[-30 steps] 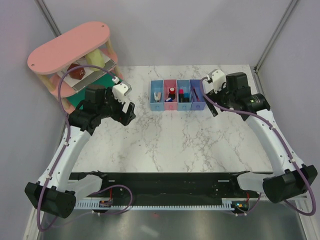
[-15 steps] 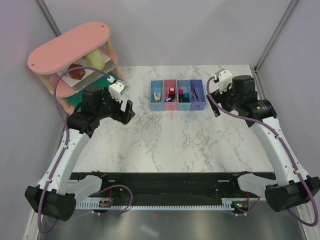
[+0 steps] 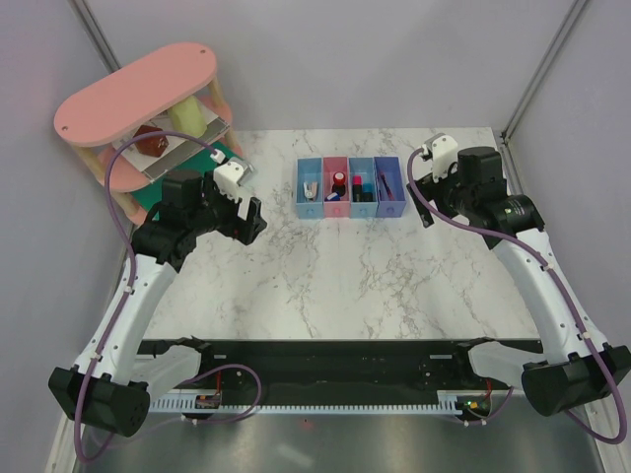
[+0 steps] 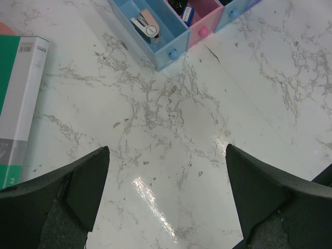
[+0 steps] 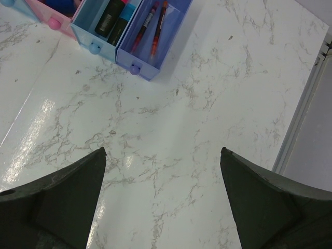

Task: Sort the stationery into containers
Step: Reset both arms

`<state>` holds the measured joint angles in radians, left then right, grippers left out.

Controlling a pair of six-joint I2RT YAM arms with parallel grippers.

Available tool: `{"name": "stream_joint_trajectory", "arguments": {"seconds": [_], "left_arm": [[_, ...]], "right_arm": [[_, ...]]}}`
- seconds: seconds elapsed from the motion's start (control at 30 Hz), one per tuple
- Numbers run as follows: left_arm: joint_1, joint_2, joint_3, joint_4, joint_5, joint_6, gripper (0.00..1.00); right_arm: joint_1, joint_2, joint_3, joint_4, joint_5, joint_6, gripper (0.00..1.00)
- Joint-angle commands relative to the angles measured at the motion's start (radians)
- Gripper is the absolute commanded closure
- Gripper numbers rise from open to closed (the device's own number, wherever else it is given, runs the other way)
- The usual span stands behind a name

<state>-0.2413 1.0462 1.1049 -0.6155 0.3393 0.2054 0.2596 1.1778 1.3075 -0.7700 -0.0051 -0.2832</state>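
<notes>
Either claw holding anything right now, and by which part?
Nothing is held. The left claw and the right claw are both open and empty.

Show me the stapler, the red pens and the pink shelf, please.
Stapler (image 4: 148,28): left wrist view, middle of its body.
Red pens (image 5: 143,26): right wrist view, barrel of the left pen.
Pink shelf (image 3: 138,94): top view, bare top board.

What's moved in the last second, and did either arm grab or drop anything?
The right gripper pulled back rightward, away from the violet-blue bin, jaws open and empty. The left gripper drifted slightly left, also open and empty. The four bins and the stationery in them stayed put.
</notes>
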Motion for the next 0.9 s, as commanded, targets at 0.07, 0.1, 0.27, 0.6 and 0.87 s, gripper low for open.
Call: {"name": "stream_joint_trajectory", "arguments": {"seconds": [0.07, 0.1, 0.27, 0.6, 0.87], "left_arm": [[0.007, -0.02, -0.011, 0.043, -0.006, -0.032, 0.0], [0.007, -0.021, -0.01, 0.042, -0.008, -0.034, 0.0], [0.008, -0.018, -0.005, 0.043, -0.006, -0.034, 0.0], [0.008, -0.014, -0.005, 0.046, 0.0, -0.038, 0.0], [0.008, -0.009, 0.0, 0.046, 0.003, -0.04, 0.0]], "right_arm": [[-0.002, -0.003, 0.018, 0.034, 0.025, 0.016, 0.02], [-0.002, -0.003, 0.016, 0.035, 0.028, 0.016, 0.02], [-0.002, -0.003, 0.018, 0.04, 0.034, 0.015, 0.02], [-0.005, -0.001, 0.009, 0.049, 0.048, 0.015, 0.02], [-0.002, 0.006, 0.021, 0.052, 0.051, 0.016, 0.02]]}}
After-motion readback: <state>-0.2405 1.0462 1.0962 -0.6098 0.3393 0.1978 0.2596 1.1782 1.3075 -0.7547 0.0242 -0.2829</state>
